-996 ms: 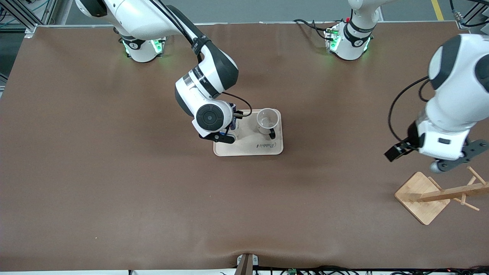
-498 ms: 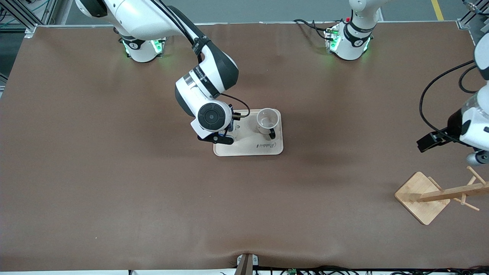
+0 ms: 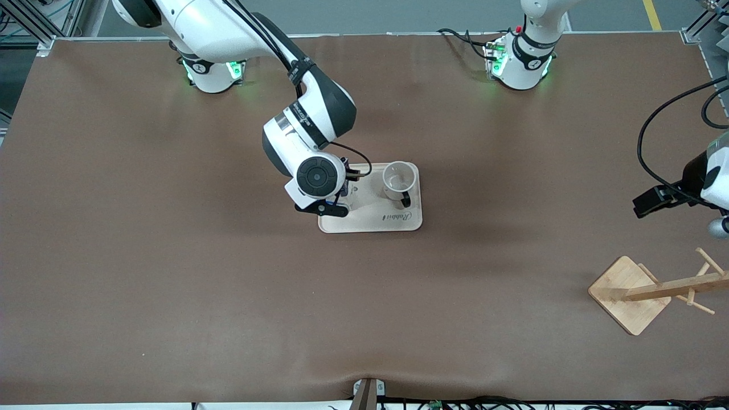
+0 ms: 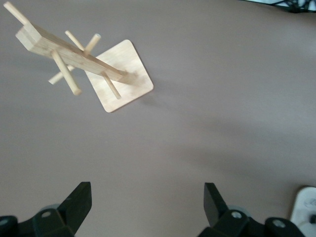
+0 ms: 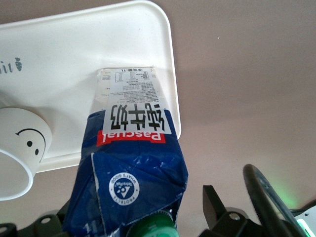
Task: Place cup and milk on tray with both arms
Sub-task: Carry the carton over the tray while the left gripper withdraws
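Standing on the tray (image 5: 74, 54) beside the cup (image 5: 19, 148), the milk (image 5: 131, 148) sits close to the tray's edge, with the right end effector (image 5: 133, 217) spread wide around it, gripping nothing. Risk: a finger (image 5: 215, 202) clips the carton on lifting and tips it off. Left end effector (image 4: 148, 207) hangs open, empty, over bare desk (image 4: 222, 98) near the wooden rack (image 4: 98, 74).

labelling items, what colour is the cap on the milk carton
Green: the round cap tops the dark-blue milk carton standing on the cream tray. Right wrist view shows it best.
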You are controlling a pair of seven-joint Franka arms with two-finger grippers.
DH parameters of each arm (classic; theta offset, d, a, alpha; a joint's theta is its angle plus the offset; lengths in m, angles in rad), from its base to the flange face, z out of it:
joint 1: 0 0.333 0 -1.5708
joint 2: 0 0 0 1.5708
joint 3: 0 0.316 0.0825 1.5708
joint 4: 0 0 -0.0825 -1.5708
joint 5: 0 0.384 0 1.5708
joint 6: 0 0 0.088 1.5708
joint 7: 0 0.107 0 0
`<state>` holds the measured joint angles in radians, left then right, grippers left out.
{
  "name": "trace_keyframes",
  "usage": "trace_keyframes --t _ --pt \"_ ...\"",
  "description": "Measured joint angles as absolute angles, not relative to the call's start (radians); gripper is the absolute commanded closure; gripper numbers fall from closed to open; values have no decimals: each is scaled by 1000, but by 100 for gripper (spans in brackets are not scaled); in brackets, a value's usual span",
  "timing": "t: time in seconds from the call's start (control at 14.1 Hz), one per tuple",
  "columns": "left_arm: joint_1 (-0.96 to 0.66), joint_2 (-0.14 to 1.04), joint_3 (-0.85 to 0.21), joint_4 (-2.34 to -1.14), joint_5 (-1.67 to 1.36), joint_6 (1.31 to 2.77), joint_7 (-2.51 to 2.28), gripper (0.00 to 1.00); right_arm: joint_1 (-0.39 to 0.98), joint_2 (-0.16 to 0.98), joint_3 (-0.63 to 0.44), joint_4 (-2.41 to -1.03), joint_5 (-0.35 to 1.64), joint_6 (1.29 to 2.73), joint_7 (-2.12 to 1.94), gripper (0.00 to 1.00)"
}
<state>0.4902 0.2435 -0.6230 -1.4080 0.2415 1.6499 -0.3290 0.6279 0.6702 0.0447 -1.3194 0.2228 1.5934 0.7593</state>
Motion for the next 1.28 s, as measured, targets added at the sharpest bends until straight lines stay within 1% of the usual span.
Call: trace_keyframes --t 0.21,0.5,0.64,0.71,0.78,0.93,1.07,1.21,1.28 --pt "490 228 -624 -1381 224 1600 -317 0 628 670 45 -1315 223 1594 759 0" --pt "490 221 -624 -1370 224 1594 -273 0 628 669 45 -1294 223 1593 759 0" --pt "486 196 -620 -1366 221 1592 -224 0 628 668 45 -1278 230 1593 759 0" --pt "470 178 -602 -1366 216 1582 -204 0 628 668 45 -1270 246 1593 759 0" --pt "433 158 -558 -1366 203 1557 -188 0 628 667 44 -1262 260 1593 759 0" --pt "312 119 -413 -1372 149 1506 -162 0 625 666 43 -1247 268 1593 759 0" --pt "202 77 -276 -1401 110 1493 -135 0 622 659 39 -1236 269 1577 759 0" --pt "128 41 -195 -1436 99 1493 -117 0 616 649 27 -1220 269 1562 759 0" --pt "111 26 -182 -1453 97 1494 -116 0 608 640 17 -1208 268 1561 759 0"
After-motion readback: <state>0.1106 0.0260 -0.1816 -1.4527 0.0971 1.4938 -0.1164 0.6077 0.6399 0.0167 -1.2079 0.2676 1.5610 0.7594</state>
